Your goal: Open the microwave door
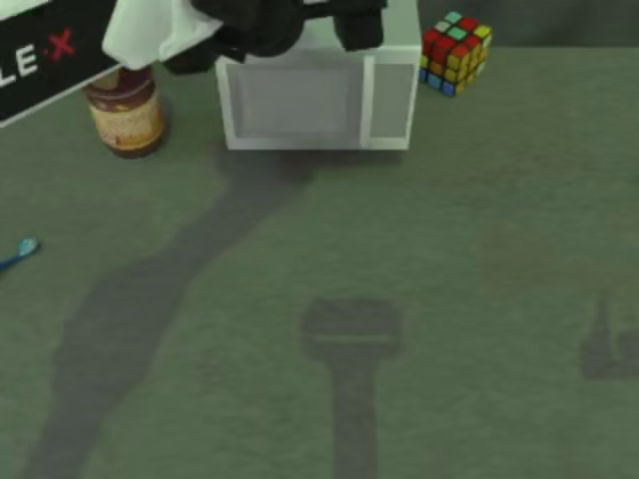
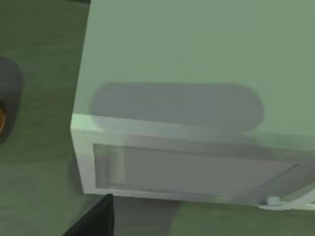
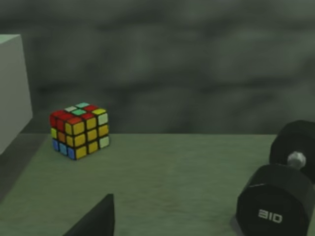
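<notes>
The pale boxy microwave [image 1: 319, 60] stands at the table's far edge, near the middle. Its door [image 1: 290, 100] faces me with the grey window flush against the body, and the slim white handle [image 1: 366, 100] sits beside the grey control strip [image 1: 392, 100]. My left gripper [image 1: 285, 25] hovers above the microwave's top, touching nothing. In the left wrist view I look down on the top, the door [image 2: 187, 172] and the handle [image 2: 290, 200]; one dark finger [image 2: 98, 219] shows off to the side. My right arm is outside the top view; its finger [image 3: 98, 219] hangs over bare table.
A brown jar [image 1: 125, 110] stands just left of the microwave, under my left arm. A colour cube [image 1: 454, 52] sits at its right rear corner. A blue toothbrush [image 1: 20, 249] lies at the left edge. A black dumbbell [image 3: 280, 196] rests near my right gripper.
</notes>
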Controlling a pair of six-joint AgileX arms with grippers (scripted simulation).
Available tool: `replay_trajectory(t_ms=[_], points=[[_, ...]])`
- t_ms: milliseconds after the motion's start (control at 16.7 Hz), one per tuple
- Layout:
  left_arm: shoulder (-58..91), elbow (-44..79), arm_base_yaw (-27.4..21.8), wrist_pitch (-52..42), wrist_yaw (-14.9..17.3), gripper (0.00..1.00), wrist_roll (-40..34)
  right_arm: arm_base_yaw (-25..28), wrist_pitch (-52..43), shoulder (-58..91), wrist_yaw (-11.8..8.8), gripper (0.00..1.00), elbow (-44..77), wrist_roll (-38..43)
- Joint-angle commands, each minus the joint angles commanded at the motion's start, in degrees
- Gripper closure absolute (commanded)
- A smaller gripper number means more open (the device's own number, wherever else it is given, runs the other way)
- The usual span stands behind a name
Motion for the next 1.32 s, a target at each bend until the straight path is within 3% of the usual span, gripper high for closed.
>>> replay_trajectory(t_ms=[480,900,1320], points=[[19.92,16.21,-6.50,-7.57,-3.93,0.00,-5.14,0.00,0.00,0.00,0.00,0.00,0.00,0.00],[20.87,16.83,-6.00,-6.79,-3.63,0.00,-4.66,0.00,0.00,0.00,0.00,0.00,0.00,0.00],[32.10,23.15,-2.70,-0.88,-1.61,0.00,-1.61,0.00,0.00,0.00,0.00,0.00,0.00,0.00]])
